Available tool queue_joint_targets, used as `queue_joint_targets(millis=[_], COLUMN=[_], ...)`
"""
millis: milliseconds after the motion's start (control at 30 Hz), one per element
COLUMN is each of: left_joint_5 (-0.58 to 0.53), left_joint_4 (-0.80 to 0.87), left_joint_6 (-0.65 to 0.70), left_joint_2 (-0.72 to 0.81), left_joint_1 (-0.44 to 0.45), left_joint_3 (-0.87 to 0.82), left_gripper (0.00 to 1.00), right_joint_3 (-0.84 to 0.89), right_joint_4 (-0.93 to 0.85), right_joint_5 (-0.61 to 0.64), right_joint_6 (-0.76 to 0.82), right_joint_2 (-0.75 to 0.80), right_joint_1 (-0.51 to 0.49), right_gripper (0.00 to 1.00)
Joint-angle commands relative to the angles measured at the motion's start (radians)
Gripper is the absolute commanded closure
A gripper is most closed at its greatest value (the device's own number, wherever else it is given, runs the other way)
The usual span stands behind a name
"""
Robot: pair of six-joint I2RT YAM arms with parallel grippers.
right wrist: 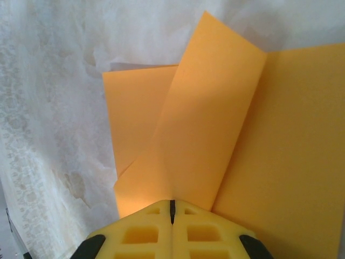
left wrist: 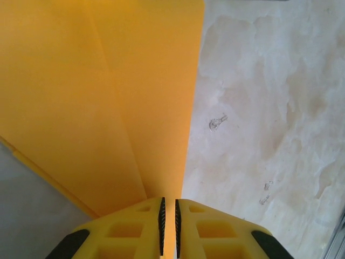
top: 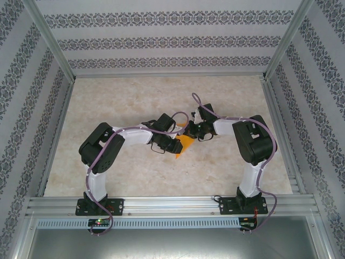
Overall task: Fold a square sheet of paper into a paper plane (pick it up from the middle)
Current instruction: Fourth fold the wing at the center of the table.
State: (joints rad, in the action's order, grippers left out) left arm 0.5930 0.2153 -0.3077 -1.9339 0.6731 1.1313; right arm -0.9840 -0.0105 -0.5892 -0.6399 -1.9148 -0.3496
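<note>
Two arms reach inward from their bases at the near edge and meet over the middle of the marble-patterned table (top: pixel 135 97). Between their wrists lies the orange-yellow sheet of paper (top: pixel 185 143), partly folded, with only a small triangular portion visible from above.

Left gripper (left wrist: pixel 168 226): the yellow fingers (left wrist: pixel 129 232) stand almost pressed together, with a thin strip of the paper visible through the gap between the black ribbed pads. From the fingertips the paper runs away from the camera as a broad, widening panel. One straight edge lies on the right, against the bare table. A crease line runs up the middle of the orange surface. A second layer of paper shows as a thin edge at the lower left.

Right gripper (right wrist: pixel 172 208): the fingers (right wrist: pixel 140 232) are pressed fully together, leaving only a dark seam between them. They are pinching the base of a raised flap of the same sheet. The flap rises at a tilt to a pointed upper corner. A flat layer lies behind it on the left, and a broad panel extends to the right, separated from the flap by a sharp crease.

Both grippers are at the one sheet, near the table centre.
</note>
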Motion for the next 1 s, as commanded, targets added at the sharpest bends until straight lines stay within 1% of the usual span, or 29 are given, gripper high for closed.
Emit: queue_joint_targets(millis=[0,333,700,967], left_joint_5=[-0.010,-0.030,-0.050,-0.082], left_joint_4=[-0.001,0.015,0.030,0.034], left_joint_6=[0.006,0.024,0.052,0.073], left_joint_2=[-0.019,-0.015,-0.001,-0.006], left_joint_1=[0.010,0.010,0.018,0.026], left_joint_3=[-0.014,-0.034,-0.110,-0.151], left_gripper=[0.83,0.83,0.83,0.84], right_joint_3=[0.038,0.044,0.034,0.080], right_joint_4=[-0.091,-0.086,-0.092,0.024], right_joint_5=[0.086,0.084,0.083,-0.014], right_joint_6=[0.034,0.038,0.044,-0.027], right_joint_2=[-0.038,-0.044,-0.036,0.049], right_joint_1=[0.012,0.021,0.036,0.039], right_gripper=[0.95,0.95,0.95,0.93])
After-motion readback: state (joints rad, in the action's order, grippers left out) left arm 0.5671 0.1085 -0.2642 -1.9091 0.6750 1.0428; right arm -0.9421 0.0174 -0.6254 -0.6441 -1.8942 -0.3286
